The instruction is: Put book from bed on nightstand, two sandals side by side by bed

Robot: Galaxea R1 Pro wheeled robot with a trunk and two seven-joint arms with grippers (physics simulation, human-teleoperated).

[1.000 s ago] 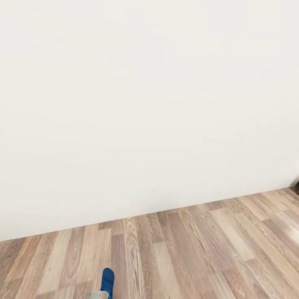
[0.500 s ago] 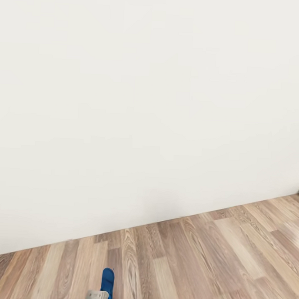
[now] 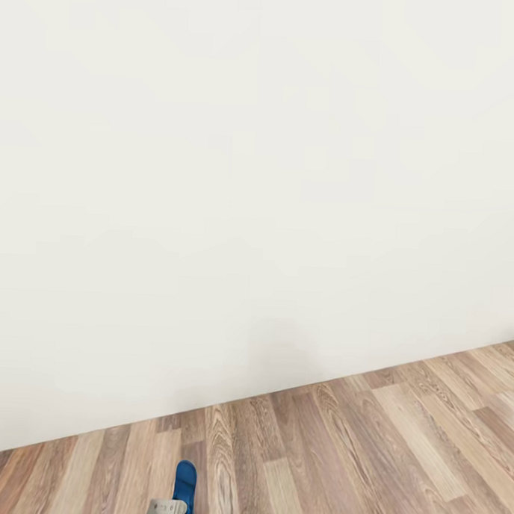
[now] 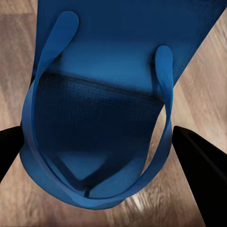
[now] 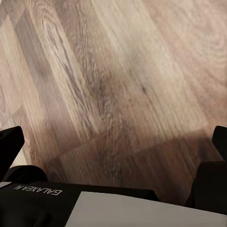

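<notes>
Presently, left gripper [image 4: 101,142]: jaws set on either side of a blue sandal [image 4: 101,118], apparently closed on it and carrying it above the floor [image 4: 14,75].
Right gripper [image 5: 113,142]: jaws spread wide, nothing between them, plank floor beneath.
Sandal, head view: blue tip [image 3: 184,482] at the bottom edge.
Surroundings: white wall [image 3: 253,174]; wood floor.
Step in hand: likely carrying one sandal.
Next move: find the bed, then set the sandal beside it.

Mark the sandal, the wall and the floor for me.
sandal [image 4: 109,109]: left wrist view, on the blue footbed between the straps.
wall [image 3: 260,175]: head view, on its plain white middle.
floor [image 3: 368,456]: head view, on a bare wood plank.
</notes>
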